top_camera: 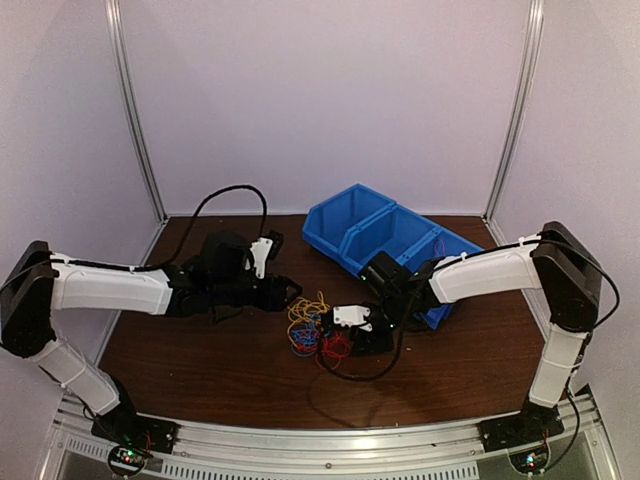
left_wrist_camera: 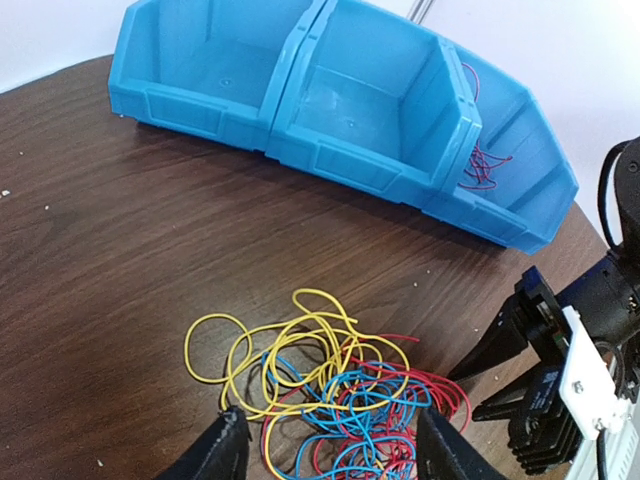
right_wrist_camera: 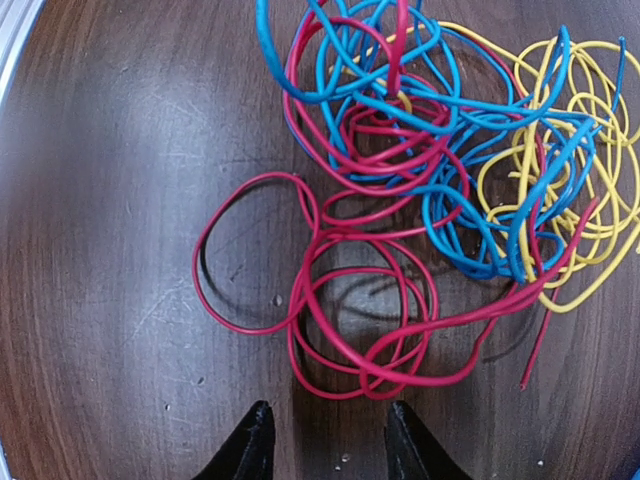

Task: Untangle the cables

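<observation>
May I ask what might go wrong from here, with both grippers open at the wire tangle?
1. The thin red, blue and yellow wire loops interlace tightly, so the right gripper closing on a red loop may drag the whole pile along.
2. The left gripper is at the same pile from the opposite side, so the two grippers may collide.

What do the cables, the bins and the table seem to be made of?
Cables: thin wire in glossy, plastic-looking insulation; highlights run along the loops. Bins: moulded blue plastic, slight sheen, ribbed walls. Table: dark wood or wood-look laminate; grain shows.
</observation>
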Motion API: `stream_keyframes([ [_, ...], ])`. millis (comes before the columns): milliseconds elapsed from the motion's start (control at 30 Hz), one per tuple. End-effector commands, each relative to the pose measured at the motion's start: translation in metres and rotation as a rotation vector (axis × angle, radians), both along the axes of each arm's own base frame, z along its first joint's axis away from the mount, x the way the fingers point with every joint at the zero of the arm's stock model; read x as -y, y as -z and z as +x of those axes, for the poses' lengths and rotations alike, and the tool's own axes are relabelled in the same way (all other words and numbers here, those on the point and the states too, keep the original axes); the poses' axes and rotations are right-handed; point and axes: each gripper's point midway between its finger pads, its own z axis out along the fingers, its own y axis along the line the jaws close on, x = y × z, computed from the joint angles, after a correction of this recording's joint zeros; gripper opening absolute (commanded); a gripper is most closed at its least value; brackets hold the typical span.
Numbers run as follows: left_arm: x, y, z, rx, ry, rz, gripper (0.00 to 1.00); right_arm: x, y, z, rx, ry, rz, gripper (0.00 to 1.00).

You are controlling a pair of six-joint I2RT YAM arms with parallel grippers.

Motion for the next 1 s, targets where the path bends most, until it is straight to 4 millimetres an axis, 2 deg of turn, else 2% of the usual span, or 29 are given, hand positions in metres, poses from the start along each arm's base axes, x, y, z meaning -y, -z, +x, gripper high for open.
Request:
stream_keyframes([
  [0, 0.016, 0.0, 0.014, 0.014, -0.007, -0.06, 0.58, -0.019, -0.009, 0.004, 0.002, 0.002, 0.049, 0.38],
  [133, 0.029, 0.01, 0.017, -0.009, 0.013, -0.104, 0.57, -0.026, -0.007, 0.006, -0.013, 0.011, 0.056, 0.35],
  [267, 0.035, 0.022, 0.017, -0.044, 0.032, -0.093, 0.55, -0.032, -0.007, 0.011, -0.018, 0.035, 0.068, 0.22],
  [333, 0.034, 0.025, 0.014, -0.056, 0.038, -0.094, 0.55, -0.032, -0.007, 0.014, -0.009, 0.049, 0.07, 0.19],
  [500, 0.029, 0.032, 0.011, -0.065, 0.027, -0.081, 0.55, -0.03, -0.006, 0.019, 0.029, 0.075, 0.075, 0.21],
  [633, 0.028, 0.036, 0.01, -0.075, 0.023, -0.079, 0.55, -0.031, -0.005, 0.025, 0.047, 0.097, 0.075, 0.31],
  [767, 0.026, 0.037, 0.01, -0.078, 0.018, -0.076, 0.55, -0.03, -0.003, 0.031, 0.075, 0.122, 0.064, 0.32],
  [967, 0.025, 0.038, 0.01, -0.073, 0.016, -0.069, 0.55, -0.027, -0.002, 0.027, 0.057, 0.121, 0.06, 0.12],
])
